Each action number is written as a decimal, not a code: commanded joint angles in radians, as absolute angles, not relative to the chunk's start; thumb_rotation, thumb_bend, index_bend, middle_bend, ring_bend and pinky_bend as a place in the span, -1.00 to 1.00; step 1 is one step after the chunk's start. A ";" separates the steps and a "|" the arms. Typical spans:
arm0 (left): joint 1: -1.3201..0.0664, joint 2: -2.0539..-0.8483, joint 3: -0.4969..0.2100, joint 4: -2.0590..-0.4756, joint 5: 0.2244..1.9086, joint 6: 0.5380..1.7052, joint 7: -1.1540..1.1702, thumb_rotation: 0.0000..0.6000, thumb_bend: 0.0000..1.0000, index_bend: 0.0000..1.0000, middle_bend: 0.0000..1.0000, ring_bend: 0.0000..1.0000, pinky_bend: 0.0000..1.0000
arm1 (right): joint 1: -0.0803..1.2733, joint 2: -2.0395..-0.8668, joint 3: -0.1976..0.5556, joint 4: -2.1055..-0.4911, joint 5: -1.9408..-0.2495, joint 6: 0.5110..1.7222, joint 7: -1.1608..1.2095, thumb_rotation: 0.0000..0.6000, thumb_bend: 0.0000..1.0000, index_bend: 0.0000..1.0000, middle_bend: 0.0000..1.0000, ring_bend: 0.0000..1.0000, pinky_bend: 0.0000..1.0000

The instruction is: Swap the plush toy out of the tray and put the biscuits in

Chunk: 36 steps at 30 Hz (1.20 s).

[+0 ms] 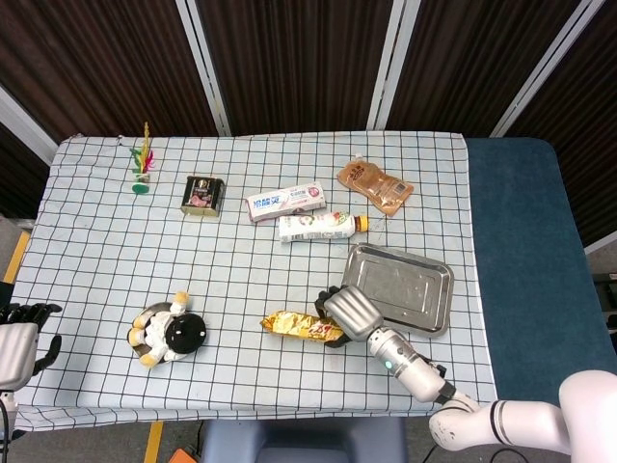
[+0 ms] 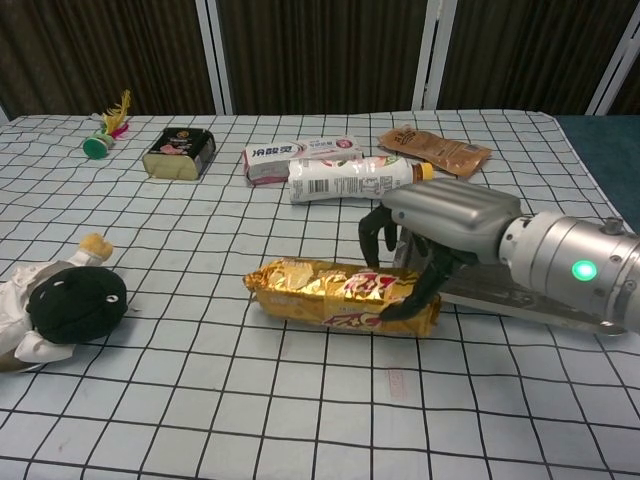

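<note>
The gold biscuit packet (image 1: 294, 325) (image 2: 330, 293) is lifted off the checked cloth, and my right hand (image 1: 349, 312) (image 2: 435, 228) grips its right end from above. Just right of the hand lies the bare metal tray (image 1: 421, 281) (image 2: 520, 302). The black and white plush toy (image 1: 170, 333) (image 2: 62, 305) rests on the table at the front left, outside the tray. My left hand (image 1: 19, 340) hangs off the table's left edge, fingers spread, holding nothing.
Behind the tray lie a white bottle (image 1: 317, 226) (image 2: 352, 178), a toothpaste box (image 1: 284, 202) (image 2: 300, 156) and a brown pouch (image 1: 375, 186) (image 2: 436, 151). A small tin (image 1: 202, 196) (image 2: 179, 152) and a feather shuttlecock (image 1: 143, 169) (image 2: 104, 131) stand at the back left.
</note>
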<state>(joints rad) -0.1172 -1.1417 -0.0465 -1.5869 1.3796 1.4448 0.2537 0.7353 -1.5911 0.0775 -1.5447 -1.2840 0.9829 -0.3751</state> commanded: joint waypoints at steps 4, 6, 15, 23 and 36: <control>-0.115 -1.144 -0.046 -1.590 1.382 1.446 0.259 1.00 -0.12 -0.37 -0.37 -0.45 -0.57 | 0.654 -1.464 0.078 -1.633 -1.316 1.102 -0.343 1.00 -0.52 0.38 0.00 -0.04 0.27; -0.116 -1.144 -0.045 -1.590 1.383 1.444 0.262 1.00 -0.12 -0.37 -0.37 -0.45 -0.57 | 0.624 -1.425 0.069 -1.651 -1.326 1.138 -0.335 1.00 -0.51 0.38 0.00 -0.04 0.27; -0.112 -1.144 -0.046 -1.598 1.384 1.447 0.266 1.00 -0.12 -0.37 -0.37 -0.45 -0.57 | 0.522 -1.335 0.016 -1.567 -1.352 1.217 -0.278 1.00 -0.52 0.38 0.00 -0.04 0.27; -0.117 -1.146 -0.043 -1.600 1.386 1.432 0.273 1.00 -0.12 -0.37 -0.37 -0.45 -0.57 | 0.492 -1.353 0.016 -1.480 -1.389 1.240 -0.268 1.00 -0.52 0.28 -0.03 -0.19 0.24; -0.117 -1.145 -0.040 -1.604 1.387 1.423 0.272 1.00 -0.12 -0.37 -0.37 -0.45 -0.57 | 0.482 -1.256 0.009 -1.569 -1.394 1.158 -0.201 1.00 -0.78 -1.00 -1.00 -1.00 -0.94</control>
<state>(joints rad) -0.1174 -1.1447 -0.0402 -1.6037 1.3875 1.4235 0.2724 0.4873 -1.2618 0.0083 -1.5637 -1.3880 1.1502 -0.2057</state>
